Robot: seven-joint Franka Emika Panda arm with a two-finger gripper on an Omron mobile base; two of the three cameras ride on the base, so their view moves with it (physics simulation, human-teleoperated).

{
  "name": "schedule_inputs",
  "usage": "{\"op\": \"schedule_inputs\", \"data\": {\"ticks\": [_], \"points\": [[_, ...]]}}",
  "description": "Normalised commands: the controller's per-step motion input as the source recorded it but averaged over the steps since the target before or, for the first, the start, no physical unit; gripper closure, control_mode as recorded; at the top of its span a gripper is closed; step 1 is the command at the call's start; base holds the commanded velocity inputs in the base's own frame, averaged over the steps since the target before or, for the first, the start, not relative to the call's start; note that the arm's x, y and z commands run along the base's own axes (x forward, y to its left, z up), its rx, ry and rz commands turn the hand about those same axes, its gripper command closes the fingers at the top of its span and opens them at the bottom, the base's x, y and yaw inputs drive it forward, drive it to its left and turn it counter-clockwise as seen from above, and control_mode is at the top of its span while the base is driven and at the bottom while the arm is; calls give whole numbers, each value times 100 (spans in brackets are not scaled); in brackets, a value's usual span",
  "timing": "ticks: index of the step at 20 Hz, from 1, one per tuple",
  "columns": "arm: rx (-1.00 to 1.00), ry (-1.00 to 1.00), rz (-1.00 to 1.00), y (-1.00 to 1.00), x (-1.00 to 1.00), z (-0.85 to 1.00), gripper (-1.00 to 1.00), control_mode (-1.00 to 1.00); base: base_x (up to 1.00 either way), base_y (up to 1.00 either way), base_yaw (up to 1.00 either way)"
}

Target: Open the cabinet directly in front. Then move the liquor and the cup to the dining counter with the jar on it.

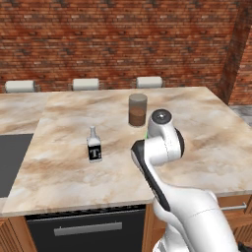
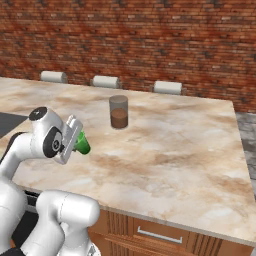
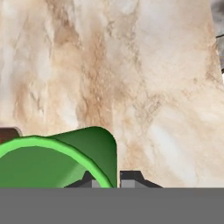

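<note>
My gripper (image 2: 78, 139) is shut on the green cup (image 2: 83, 145) and holds it tilted just above the near left part of the dining counter (image 2: 180, 145). In the hand view the cup (image 3: 65, 159) lies at the lower left, its rim wall pinched between the fingertips (image 3: 131, 178). In the left base view the arm hides all but a green sliver of the cup (image 1: 146, 134). The liquor (image 1: 94, 146) stands upright on the counter (image 1: 64, 162), left of the arm. Behind it stands the jar (image 1: 138, 110) (image 2: 119, 112) with brown contents. The cabinet is out of view.
Three pale stool backs (image 1: 85, 84) line the counter's far edge in front of a brick wall. A black cooktop (image 1: 12, 157) is set into the left end. A dark appliance front (image 1: 88, 229) and wooden drawers (image 2: 155, 234) lie below the near edge.
</note>
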Motion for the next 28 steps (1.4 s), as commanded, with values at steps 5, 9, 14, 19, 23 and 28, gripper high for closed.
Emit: {"op": "schedule_inputs", "data": {"ticks": [5, 9, 14, 19, 23, 28], "points": [[6, 2, 0, 0, 0, -38, 100, -100, 0, 0, 0], [6, 0, 0, 0, 0, -43, 100, -100, 0, 0, 0], [6, 1, 0, 0, 0, -32, 100, -100, 0, 0, 0], [5, 8, 0, 0, 9, -23, 100, -100, 0, 0, 0], [4, 16, 0, 0, 19, -17, 100, -100, 0, 0, 0], [3, 17, 0, 0, 20, -23, 100, -100, 0, 0, 0]]}}
